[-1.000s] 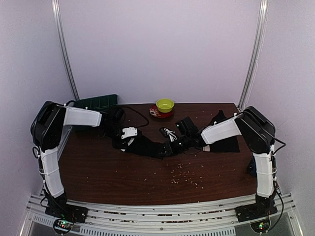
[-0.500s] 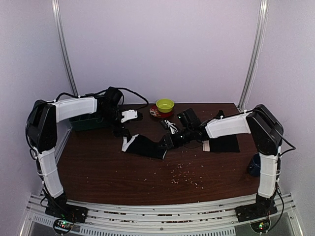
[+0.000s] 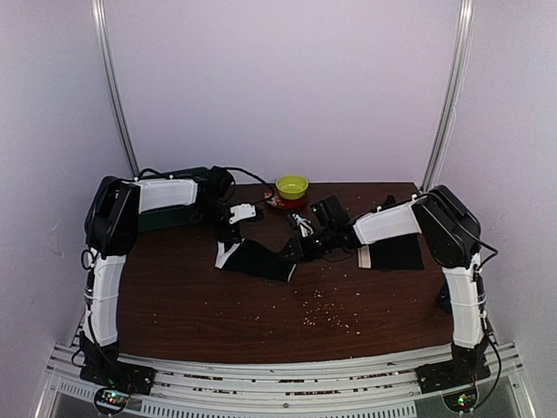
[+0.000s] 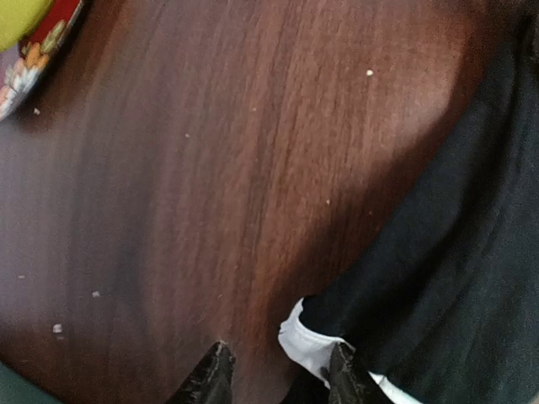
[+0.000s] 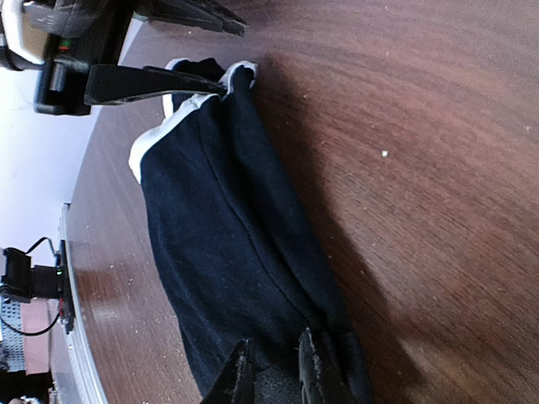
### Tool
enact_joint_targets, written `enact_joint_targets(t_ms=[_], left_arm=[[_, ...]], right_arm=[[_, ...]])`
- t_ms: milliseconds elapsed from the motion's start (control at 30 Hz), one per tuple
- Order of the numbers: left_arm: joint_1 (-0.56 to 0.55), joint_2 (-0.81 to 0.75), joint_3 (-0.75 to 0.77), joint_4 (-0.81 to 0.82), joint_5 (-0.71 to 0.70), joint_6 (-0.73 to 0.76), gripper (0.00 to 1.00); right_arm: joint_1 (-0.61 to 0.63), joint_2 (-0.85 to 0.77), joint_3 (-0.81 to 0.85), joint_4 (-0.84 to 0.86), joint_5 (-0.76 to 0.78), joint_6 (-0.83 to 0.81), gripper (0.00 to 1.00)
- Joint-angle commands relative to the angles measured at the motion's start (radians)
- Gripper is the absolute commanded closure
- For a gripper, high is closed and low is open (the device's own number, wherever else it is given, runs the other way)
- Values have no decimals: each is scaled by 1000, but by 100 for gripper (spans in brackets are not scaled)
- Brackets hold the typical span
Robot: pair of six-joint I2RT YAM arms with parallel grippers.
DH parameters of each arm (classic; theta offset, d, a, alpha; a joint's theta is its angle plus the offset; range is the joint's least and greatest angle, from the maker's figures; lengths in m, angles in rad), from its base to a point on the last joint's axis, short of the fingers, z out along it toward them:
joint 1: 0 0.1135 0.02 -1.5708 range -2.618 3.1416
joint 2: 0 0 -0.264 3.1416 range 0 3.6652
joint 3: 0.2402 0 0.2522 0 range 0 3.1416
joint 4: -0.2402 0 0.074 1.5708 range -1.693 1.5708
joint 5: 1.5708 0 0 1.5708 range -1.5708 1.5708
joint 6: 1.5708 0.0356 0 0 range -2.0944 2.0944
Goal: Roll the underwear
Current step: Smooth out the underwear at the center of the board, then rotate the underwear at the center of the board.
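The plain black underwear [image 3: 257,259] lies stretched across the table's middle, with its white band at the left end [image 4: 307,345]. My right gripper [image 3: 294,250] is shut on its right end; the right wrist view shows the fabric [image 5: 227,236] pinched between the fingers [image 5: 274,370]. My left gripper [image 3: 229,237] is open just above the white-banded corner; in the left wrist view [image 4: 282,379] its right finger touches the band and bare wood shows between the jaws. More black fabric [image 3: 399,252] lies under my right arm.
A yellow-green bowl [image 3: 291,185] sits on a red patterned plate [image 3: 278,201] at the back centre. A dark green tray [image 3: 170,185] is at the back left. Crumbs [image 3: 322,309] are scattered on the front of the table. A blue object [image 3: 446,298] is at the right edge.
My left gripper lifted off the underwear toward the back, then came down by the white-banded corner. The underwear stayed stretched out. The right gripper kept its hold.
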Motion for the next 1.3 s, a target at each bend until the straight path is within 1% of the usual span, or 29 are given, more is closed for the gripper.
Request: enact_joint_targets(t_ms=[0,167,200,267,300,333,367,433,467,567,633,667,700,767,833,900,933,1000,1067,1167,1267], left_arm=[[2,43,-5,40,-72,-7,59],[-2,35,-44,57,-97,-3,59],[-1,27,-51,60,-99,-3,57],[-1,1,-61,65,-98,-9,51],[-2,-17,-67,65,-93,-14,47],[-2,-36,-68,66,-85,-20,40],[-1,-57,-69,64,-77,-27,30],[-1,-103,-62,65,-57,-49,8],[-1,-124,-55,66,-49,-62,3],[0,-188,-36,65,-42,-105,2],[3,-239,-46,66,-46,-132,2],[5,-270,-61,70,-41,-148,2],[9,-301,-89,81,-36,-162,2],[18,-387,-174,134,-9,-179,2],[24,-450,-306,218,-18,-187,2],[31,-478,-391,311,-41,-195,2],[33,-469,-402,334,-56,-199,2],[43,-412,-355,311,-65,-210,2],[58,-328,-249,233,-43,-230,2],[77,-214,-108,113,11,-254,2],[88,-124,-27,21,77,-263,2]], right_arm=[[-18,31,-5,-30,29,-10,79],[-19,14,-9,-74,66,-43,79],[-19,6,-4,-83,72,-50,79],[-19,-16,6,-106,79,-68,79],[-19,-31,18,-124,85,-84,79],[-18,-49,25,-143,92,-101,77],[-15,-73,31,-159,104,-119,75],[-9,-130,32,-188,144,-159,67],[-1,-160,30,-203,170,-183,61],[25,-248,13,-245,278,-249,46],[48,-299,2,-286,373,-292,31],[62,-319,-6,-300,429,-309,19],[76,-335,-18,-310,486,-321,2],[102,-359,-38,-321,604,-322,0],[120,-356,-57,-328,700,-315,0],[143,-339,-68,-340,761,-310,0],[156,-331,-70,-348,798,-310,0],[184,-313,-74,-365,851,-304,0],[208,-307,-89,-365,887,-292,0],[229,-326,-134,-342,907,-269,0],[233,-365,-192,-318,913,-251,0]])
